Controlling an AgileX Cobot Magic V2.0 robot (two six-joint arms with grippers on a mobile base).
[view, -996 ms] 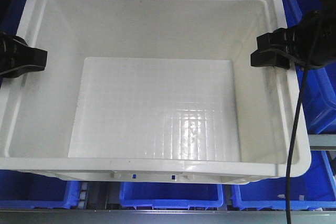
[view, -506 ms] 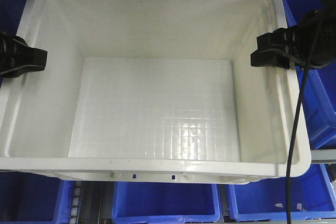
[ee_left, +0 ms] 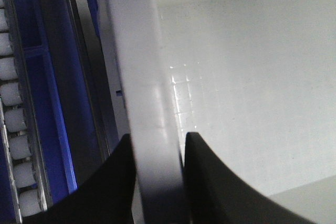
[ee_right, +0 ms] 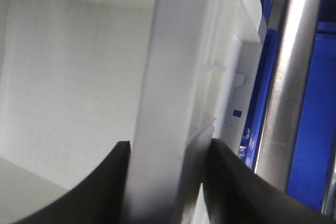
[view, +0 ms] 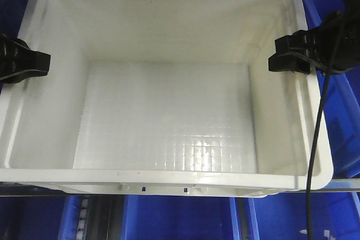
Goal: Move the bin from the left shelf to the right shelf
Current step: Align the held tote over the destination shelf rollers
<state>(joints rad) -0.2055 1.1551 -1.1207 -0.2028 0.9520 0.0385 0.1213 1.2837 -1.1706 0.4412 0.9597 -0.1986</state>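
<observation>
The large white bin (view: 169, 122) fills the front view, empty, its gridded floor showing. My left gripper (view: 28, 63) is shut on the bin's left rim (ee_left: 152, 108), one black finger on each side of it. My right gripper (view: 289, 54) is shut on the bin's right rim (ee_right: 170, 77), one finger inside the wall and one outside. Both arms hold the bin above the blue bins. Its printed side is not visible.
Blue plastic bins (view: 180, 217) lie below the white bin along the front edge and at the right (view: 343, 99). A shelf roller track (ee_left: 16, 129) runs on the left in the left wrist view. A metal shelf post (ee_right: 291, 77) stands right of the bin.
The white bin stays fixed between the grippers while the blue bins and shelf rail below slide down the frame, so the held bin is travelling over the shelf.
</observation>
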